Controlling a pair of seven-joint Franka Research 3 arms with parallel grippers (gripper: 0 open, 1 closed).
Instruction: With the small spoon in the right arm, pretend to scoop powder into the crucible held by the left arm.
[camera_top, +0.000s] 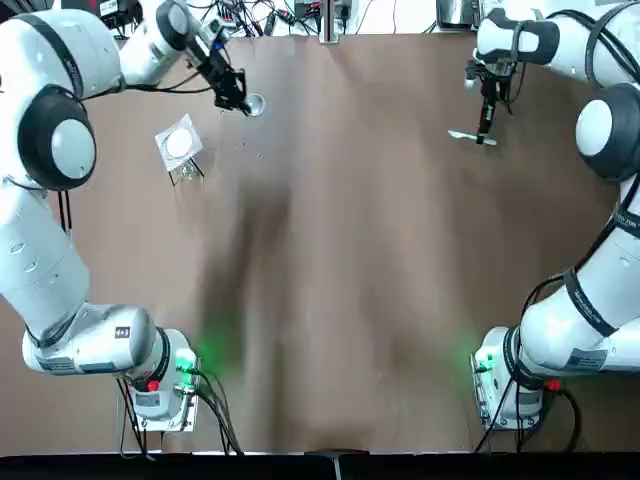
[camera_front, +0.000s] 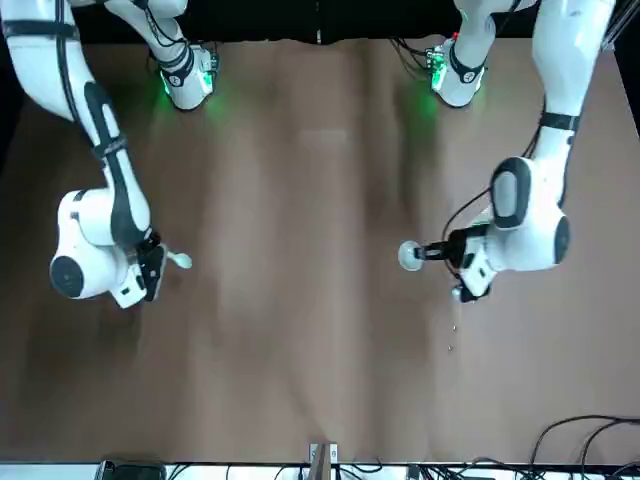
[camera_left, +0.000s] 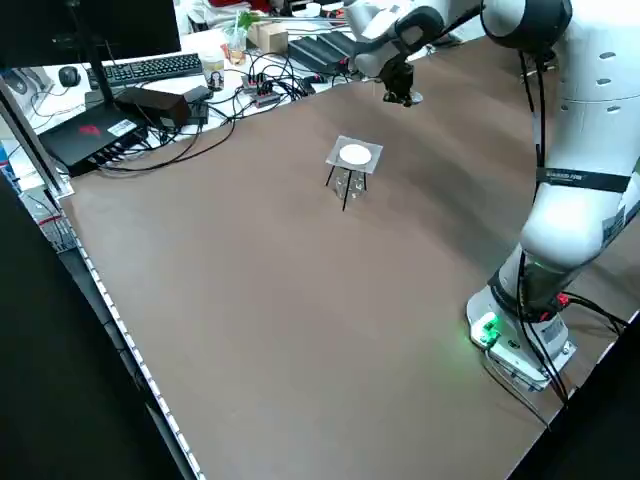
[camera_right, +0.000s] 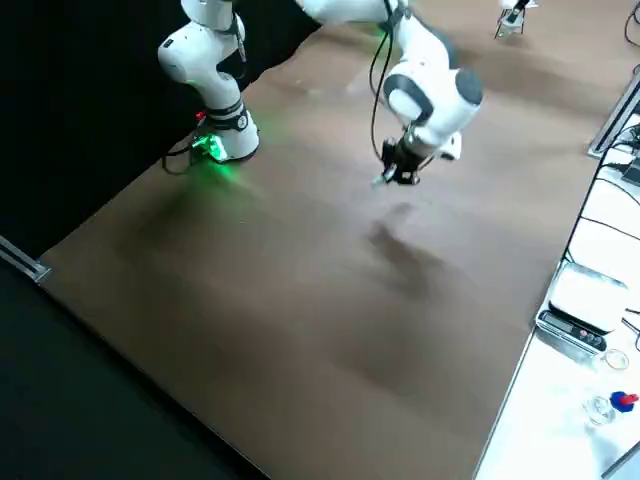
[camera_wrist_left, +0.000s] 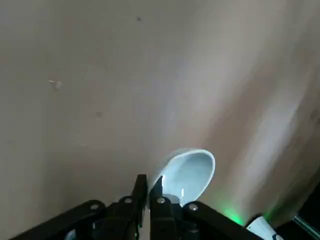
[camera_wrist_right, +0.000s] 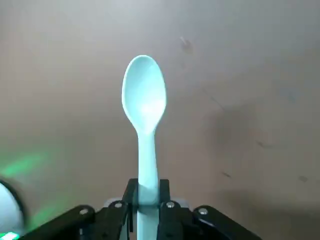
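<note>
The left gripper (camera_top: 238, 98) is shut tight on the little white crucible (camera_wrist_left: 189, 171). Its two black fingers (camera_wrist_left: 140, 192) are very close together and pinch the edge of the cup. The cup sticks out just past the fingertips, on the side that faces the other arm. It is held up in the air over the brown table (camera_top: 350, 260). A small stand (camera_top: 180, 145) with thin legs and a round white disc on top sits on the table near this gripper, a bit back toward its own arm's base. The gripper does not touch the stand. The right gripper (camera_wrist_right: 147, 192) is shut on the small spoon (camera_wrist_right: 144, 97). Its fingers squeeze the thin handle from both sides, with only the handle between them. The rest of the handle and the round bowl of the spoon reach straight out in front of the fingertips. The bowl is pale and looks empty. It points toward the side where the left gripper is. The spoon is also up off the table. The crucible is well apart from the right gripper, far off beyond the tip of the spoon, with a wide bare stretch of table between them. The spoon and the cup do not touch
</note>
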